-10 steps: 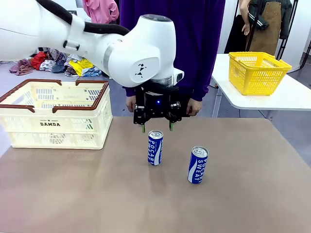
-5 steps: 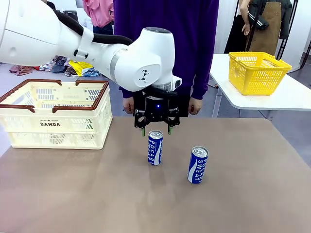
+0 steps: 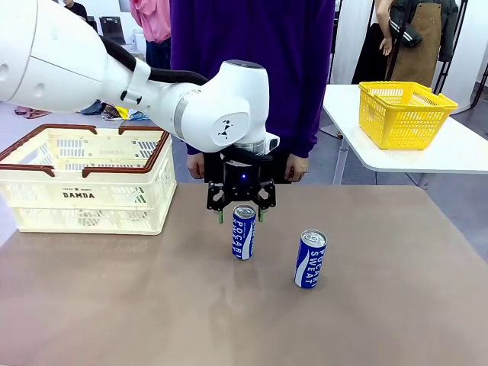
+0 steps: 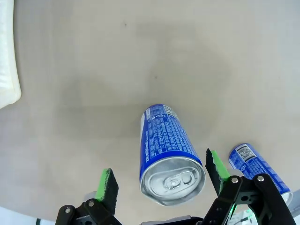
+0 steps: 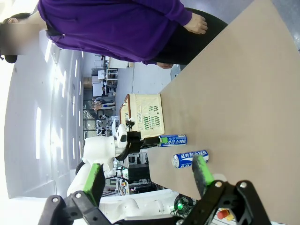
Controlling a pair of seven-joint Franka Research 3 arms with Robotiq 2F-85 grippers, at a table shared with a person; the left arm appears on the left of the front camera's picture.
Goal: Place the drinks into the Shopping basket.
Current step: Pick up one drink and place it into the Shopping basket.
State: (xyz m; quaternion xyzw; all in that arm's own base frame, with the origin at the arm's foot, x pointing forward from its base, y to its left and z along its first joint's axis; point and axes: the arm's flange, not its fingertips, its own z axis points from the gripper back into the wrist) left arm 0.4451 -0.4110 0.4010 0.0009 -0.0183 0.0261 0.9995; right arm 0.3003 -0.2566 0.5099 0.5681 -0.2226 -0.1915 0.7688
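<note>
The black, green-padded left tool (image 3: 239, 216) hangs released at picture centre. Its pads flank, without touching, the silver top of an upright slim blue metal can (image 3: 243, 232) directly beneath. The can's long axis is vertical, in line with the tool. A second blue can (image 3: 310, 259) stands lower right on the brown bench (image 3: 381, 305); the cream slotted plastic basket (image 3: 84, 194) sits mid-left. The right tool (image 5: 147, 178) is spread, empty, well apart.

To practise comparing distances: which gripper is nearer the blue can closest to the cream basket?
Left. The left gripper, open, flanks the top of that can; the right gripper hangs far from it.
</note>
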